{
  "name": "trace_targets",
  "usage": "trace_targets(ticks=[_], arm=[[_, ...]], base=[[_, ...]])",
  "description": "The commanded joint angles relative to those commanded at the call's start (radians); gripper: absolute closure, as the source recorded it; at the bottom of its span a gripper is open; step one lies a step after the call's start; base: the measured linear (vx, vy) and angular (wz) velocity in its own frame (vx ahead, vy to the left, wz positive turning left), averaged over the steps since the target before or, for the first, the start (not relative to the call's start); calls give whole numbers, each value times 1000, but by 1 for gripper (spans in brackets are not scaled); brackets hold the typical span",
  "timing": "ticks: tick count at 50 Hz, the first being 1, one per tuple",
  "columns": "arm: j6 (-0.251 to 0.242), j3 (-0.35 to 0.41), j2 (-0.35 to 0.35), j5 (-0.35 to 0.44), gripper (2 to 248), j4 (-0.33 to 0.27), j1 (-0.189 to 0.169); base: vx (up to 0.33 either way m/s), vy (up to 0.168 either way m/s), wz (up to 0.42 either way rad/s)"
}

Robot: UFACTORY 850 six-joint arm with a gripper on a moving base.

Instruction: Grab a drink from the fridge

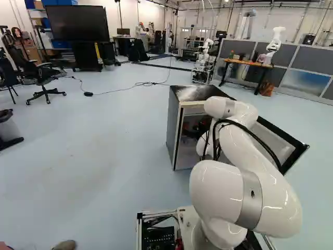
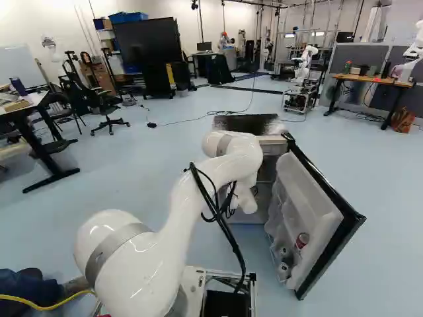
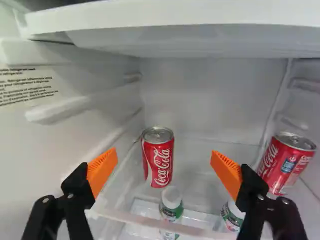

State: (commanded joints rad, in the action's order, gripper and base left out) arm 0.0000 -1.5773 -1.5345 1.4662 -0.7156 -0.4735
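2 red cans (image 3: 159,159) stand inside the fridge (image 1: 173,125), 1 ahead between the spread fingers of the claw (image 1: 195,128), 1 beyond 1 finger. 2 white-capped bottles (image 3: 171,205) stand nearer. Outward, the door (image 2: 305,198) is open; 1 table (image 1: 247,63) is farther off.

Bent arm (image 2: 221,172), jaws wide apart

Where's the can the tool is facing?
In the wrist view, the red can stands upright inside the fridge, ahead of the gap in the open tool, just behind a white-capped bottle.
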Motion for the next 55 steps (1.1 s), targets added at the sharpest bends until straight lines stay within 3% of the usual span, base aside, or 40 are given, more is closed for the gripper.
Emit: trace_targets(ticks=[16,38,39,43,44,48,49,54,55], arm=[[0,-107,-55,-1,3,0,13],[0,-120,-61,-7,7,0,14],[0,-120,-61,-7,44,0,14],[0,-120,-61,-7,44,0,14],[0,-120,-61,-7,83,0,14],[0,-120,-61,-7,83,0,14],[0,-120,-61,-7,121,0,14],[0,-115,-56,-7,121,0,15],[0,-112,-53,-7,154,0,15]], base=[[0,0,0],[0,0,0],[0,0,0],[0,0,0],[0,0,0],[0,0,0],[0,0,0],[0,0,0],[0,0,0]])
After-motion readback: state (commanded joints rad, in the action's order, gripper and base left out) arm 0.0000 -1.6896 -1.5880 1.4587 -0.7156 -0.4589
